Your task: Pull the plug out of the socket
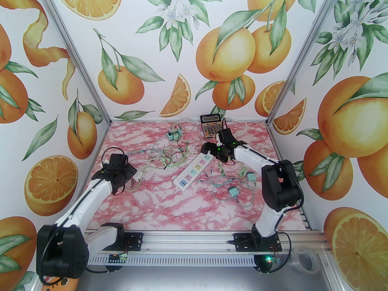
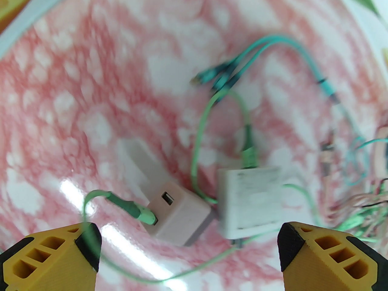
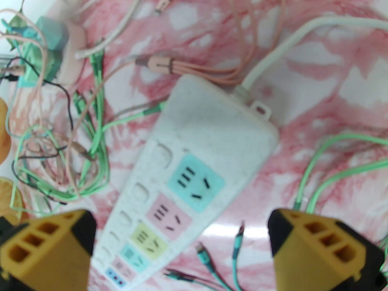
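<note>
Low in the left wrist view, a pink plug (image 2: 178,215) and a white plug (image 2: 250,200) lie side by side on the marbled table (image 2: 91,71), between the widely spread fingers of the left gripper (image 2: 189,238), gripped by neither. Mid-frame in the top view, the power strip (image 1: 194,171) lies well right of them, its upper end under the right gripper (image 1: 216,154), also wide open.
</note>
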You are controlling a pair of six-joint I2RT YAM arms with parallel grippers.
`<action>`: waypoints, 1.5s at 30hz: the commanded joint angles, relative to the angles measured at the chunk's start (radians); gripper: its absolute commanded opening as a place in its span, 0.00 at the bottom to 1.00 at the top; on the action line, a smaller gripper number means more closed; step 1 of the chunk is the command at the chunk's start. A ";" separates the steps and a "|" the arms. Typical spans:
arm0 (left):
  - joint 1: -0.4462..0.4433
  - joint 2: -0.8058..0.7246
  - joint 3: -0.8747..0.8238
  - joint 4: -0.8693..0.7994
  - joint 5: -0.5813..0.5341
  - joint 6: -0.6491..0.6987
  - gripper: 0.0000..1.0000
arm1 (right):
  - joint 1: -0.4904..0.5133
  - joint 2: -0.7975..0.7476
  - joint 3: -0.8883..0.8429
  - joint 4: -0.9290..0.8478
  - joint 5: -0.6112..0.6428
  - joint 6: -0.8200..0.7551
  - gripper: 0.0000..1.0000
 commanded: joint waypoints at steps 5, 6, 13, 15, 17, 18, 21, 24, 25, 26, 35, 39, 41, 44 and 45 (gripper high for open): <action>-0.011 0.018 0.196 -0.168 -0.078 0.031 1.00 | 0.006 -0.061 0.014 -0.016 0.022 -0.039 1.00; -0.016 0.022 0.216 -0.171 -0.083 0.039 1.00 | 0.006 -0.066 0.012 -0.019 0.027 -0.042 1.00; -0.082 0.100 0.347 -0.046 -0.023 0.191 1.00 | 0.006 -0.085 -0.006 0.001 0.023 -0.049 1.00; -0.103 0.159 0.395 -0.011 0.019 0.228 1.00 | 0.006 -0.085 -0.006 0.009 0.016 -0.044 1.00; -0.113 0.236 0.442 0.037 0.095 0.273 1.00 | 0.006 -0.086 -0.004 0.016 0.007 -0.038 1.00; -0.116 0.279 0.470 0.058 0.139 0.294 1.00 | 0.006 -0.087 -0.005 0.021 0.004 -0.036 1.00; -0.122 0.400 0.546 0.117 0.258 0.367 1.00 | 0.007 -0.094 -0.002 0.033 -0.003 -0.025 1.00; -0.125 0.477 0.596 0.143 0.311 0.413 1.00 | 0.009 -0.097 0.004 0.032 -0.003 -0.018 1.00; -0.124 0.495 0.612 0.147 0.323 0.424 1.00 | 0.010 -0.097 0.006 0.033 -0.003 -0.018 1.00; -0.123 0.513 0.625 0.148 0.335 0.434 1.00 | 0.010 -0.097 0.009 0.032 -0.003 -0.016 1.00; -0.127 0.860 0.901 0.154 0.396 0.529 1.00 | 0.062 -0.036 0.128 -0.029 0.054 0.012 1.00; -0.126 0.959 0.971 0.180 0.425 0.546 0.96 | 0.138 0.031 0.231 -0.076 0.106 0.024 1.00; -0.126 0.998 0.987 0.206 0.455 0.552 0.94 | 0.176 0.085 0.302 -0.116 0.115 0.026 1.00; -0.124 1.041 1.018 0.190 0.459 0.542 0.94 | 0.225 0.138 0.366 -0.139 0.102 0.067 1.00; -0.122 1.048 1.019 0.194 0.461 0.540 0.93 | 0.250 0.150 0.374 -0.133 0.098 0.070 1.00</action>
